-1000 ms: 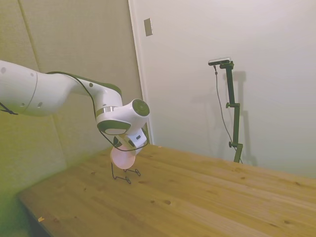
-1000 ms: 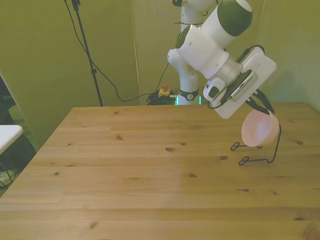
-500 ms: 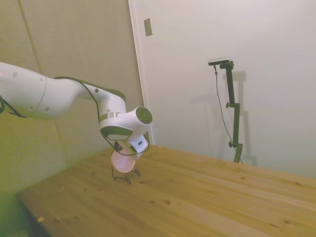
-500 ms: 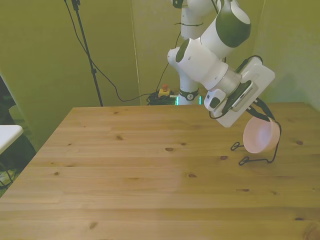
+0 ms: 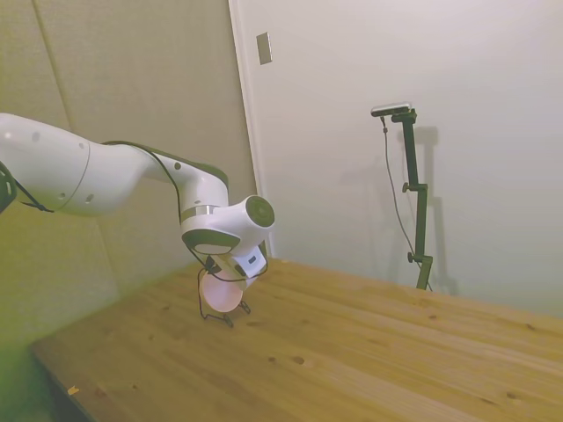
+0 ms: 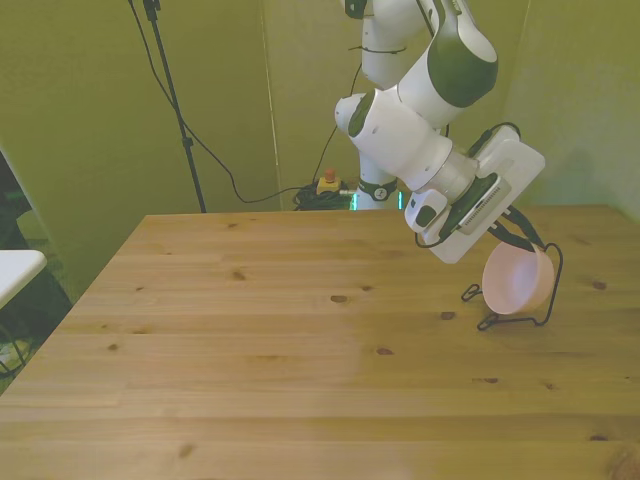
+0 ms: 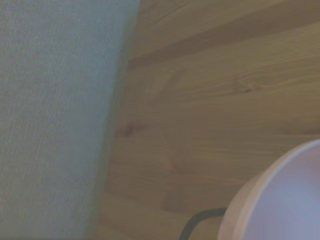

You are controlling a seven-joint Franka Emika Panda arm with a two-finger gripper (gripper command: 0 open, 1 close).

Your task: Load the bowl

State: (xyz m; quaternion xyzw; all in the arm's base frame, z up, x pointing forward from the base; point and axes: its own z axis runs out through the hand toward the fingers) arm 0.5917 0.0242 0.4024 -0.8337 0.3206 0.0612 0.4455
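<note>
At the right of the front view, the gripper (image 6: 520,238) is clamped on the upper rim of the bowl (image 6: 515,281), which hangs tilted directly below it inside the wire rack (image 6: 547,300) on the table (image 6: 300,350).

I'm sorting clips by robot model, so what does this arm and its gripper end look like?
One white arm built of rounded, glossy segments, with dark grey-green caps and bands at the joints. A thin black cable loops along the outside near the wrist. The wrist ends in a flat white rectangular block with a dark panel on its side, carrying the gripper, whose slim dark fingers are only partly visible.
</note>
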